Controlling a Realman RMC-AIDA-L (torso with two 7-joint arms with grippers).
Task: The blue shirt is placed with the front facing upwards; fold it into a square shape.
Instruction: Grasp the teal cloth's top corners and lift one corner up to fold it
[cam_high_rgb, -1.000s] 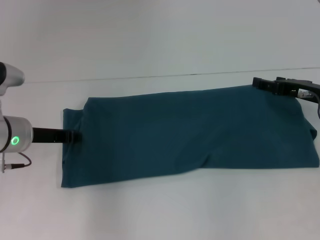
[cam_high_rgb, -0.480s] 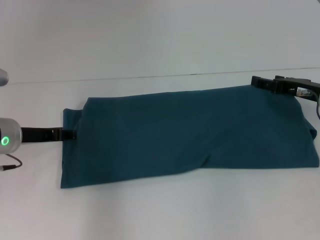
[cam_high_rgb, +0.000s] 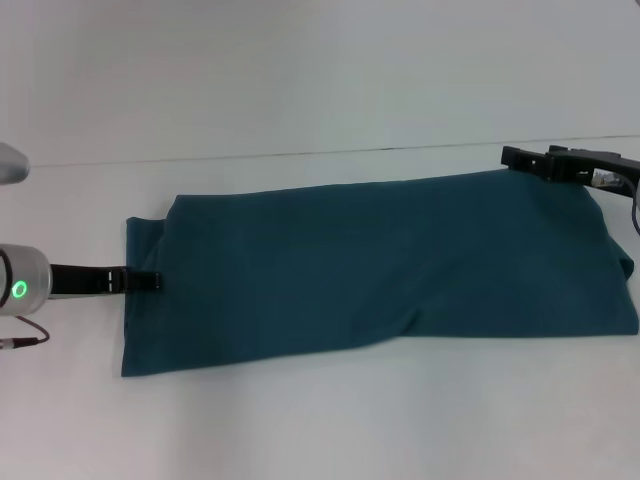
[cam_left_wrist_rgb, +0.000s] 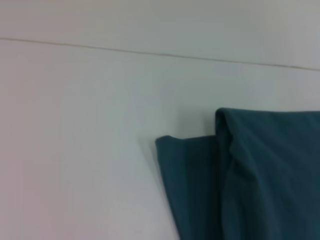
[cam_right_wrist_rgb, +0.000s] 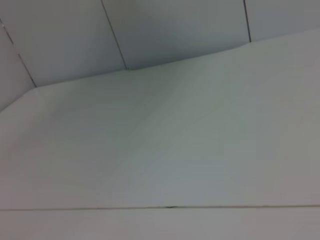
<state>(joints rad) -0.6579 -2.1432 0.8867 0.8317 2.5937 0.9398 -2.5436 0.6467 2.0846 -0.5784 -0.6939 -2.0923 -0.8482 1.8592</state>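
Lying flat across the white table (cam_high_rgb: 300, 430), the blue shirt (cam_high_rgb: 380, 265) showed only plain teal cloth, folded into a long band running from the robot's left to its right. At the band's left end the left gripper (cam_high_rgb: 145, 282) reached in low, its tip at the cloth's edge; whether its jaws were apart or together could not be told. Over at the far right corner sat the right gripper (cam_high_rgb: 515, 156), its jaw state equally unclear.
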